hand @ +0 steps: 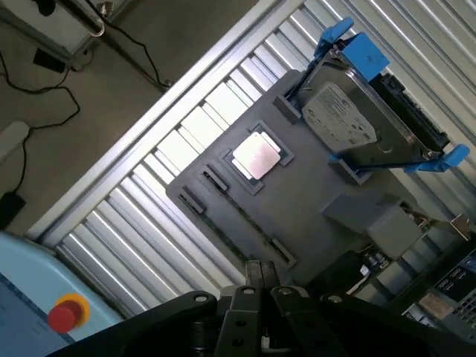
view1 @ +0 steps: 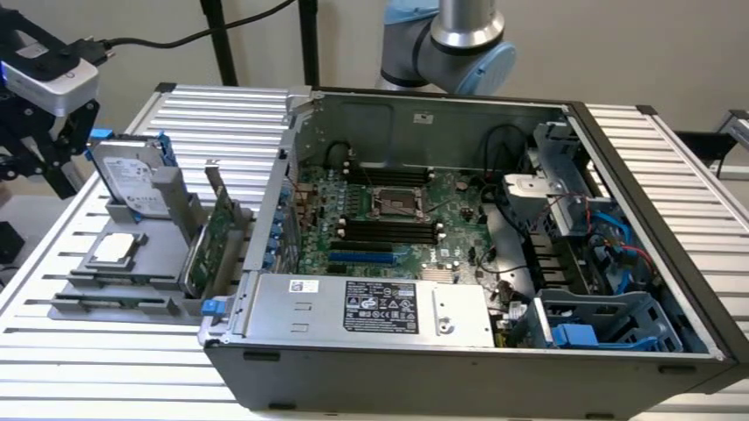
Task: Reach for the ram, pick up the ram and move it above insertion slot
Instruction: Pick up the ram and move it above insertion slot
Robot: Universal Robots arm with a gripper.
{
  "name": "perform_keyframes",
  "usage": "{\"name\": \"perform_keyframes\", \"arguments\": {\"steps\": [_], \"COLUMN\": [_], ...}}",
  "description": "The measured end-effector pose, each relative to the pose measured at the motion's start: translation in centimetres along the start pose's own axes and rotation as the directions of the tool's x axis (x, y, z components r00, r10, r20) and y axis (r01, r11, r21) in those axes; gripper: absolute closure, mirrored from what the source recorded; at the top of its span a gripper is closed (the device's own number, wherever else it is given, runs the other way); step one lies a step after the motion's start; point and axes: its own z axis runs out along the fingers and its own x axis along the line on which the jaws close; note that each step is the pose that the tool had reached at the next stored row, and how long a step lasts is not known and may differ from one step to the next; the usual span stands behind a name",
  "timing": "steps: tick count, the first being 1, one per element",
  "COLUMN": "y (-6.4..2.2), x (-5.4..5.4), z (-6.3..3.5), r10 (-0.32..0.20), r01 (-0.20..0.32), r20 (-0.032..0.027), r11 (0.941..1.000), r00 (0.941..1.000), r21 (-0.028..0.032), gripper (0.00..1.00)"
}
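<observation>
Reach step: gripper (hand: 260, 277) is held at 11 o'clock of the tray (view1: 82, 279), fingers (hand: 242, 299) clenched and empty. The ram (view1: 114, 303), apparently edge-on in the tray slot, is untouched. Opening is needed before any grasp.

Gripper (view1: 49, 167) just beside 1 upright hard drive (view1: 126, 175), near the grey holder (view1: 131, 282), well apart from the open computer case (view1: 468, 377).

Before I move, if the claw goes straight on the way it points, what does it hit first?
Probably the grey parts holder, at the end of its long narrow slot just ahead of the shut claw. The hard drive and processor chip sit off that line. Depth is hard to judge.
</observation>
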Motion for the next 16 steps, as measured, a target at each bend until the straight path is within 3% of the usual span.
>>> {"name": "perform_keyframes", "arguments": {"steps": [4, 8, 12, 16], "y": [0.0, 0.0, 0.0, 0.0], "x": [0.0, 0.0, 0.0, 0.0], "z": [0.05, 0.09, 0.14, 0.2], "r10": [-0.073, -0.145, -0.217, -0.286], "r01": [0.073, 0.145, 0.217, 0.286], "r20": [-0.0019, -0.0038, -0.0056, -0.0074], "r11": [0.9973, 0.9895, 0.9762, 0.9582], "r00": [0.9973, 0.9895, 0.9762, 0.9581], "r21": [0.0, -0.0001, -0.0004, -0.0008], "gripper": [0.89, 0.89, 0.89, 0.89]}}
